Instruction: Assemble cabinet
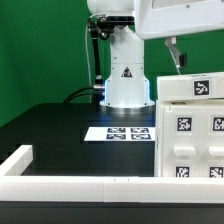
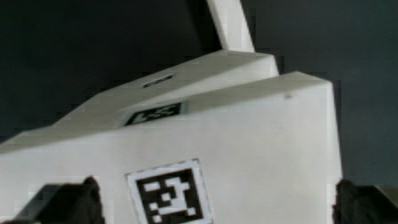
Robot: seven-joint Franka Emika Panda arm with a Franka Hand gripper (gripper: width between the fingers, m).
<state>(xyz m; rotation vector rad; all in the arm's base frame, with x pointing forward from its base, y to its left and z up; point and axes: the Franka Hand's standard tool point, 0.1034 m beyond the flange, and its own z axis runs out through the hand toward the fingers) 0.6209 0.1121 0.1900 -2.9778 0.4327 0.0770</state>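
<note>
From my remote desk, I saw the cabinet (image 1: 190, 130) at about four o'clock in the exterior view. It was a big white box resting on the black table (image 1: 60, 125), and the frame's edge cut part of it off. Its near face carried several square black-and-white tags (image 1: 184, 125), and another one sat on the upper block at around two o'clock.

The claw (image 1: 177, 58) hung at roughly two o'clock, just above the cabinet's top, and as far as I could tell it was not touching it. The arm's white base (image 1: 125, 75) stood at twelve o'clock from the middle of the picture, against a green backdrop (image 1: 40, 50). The marker board (image 1: 128, 132) lay flat on the table in front of that base, at nine o'clock from the cabinet and near it. A low white rail (image 1: 60, 185) ran along the table's near edge, from eight o'clock round to four.

In the wrist view the cabinet (image 2: 214, 120) filled most of the picture, and one tag on its near face showed sharply. The claw's two dark fingers (image 2: 63, 205) were blurred and stood far apart, one on each side of that tagged face. The claw was spread wide and held nothing. A thin white strip (image 2: 228, 25) ran beyond the cabinet's far edge, and I could not tell what it was.
</note>
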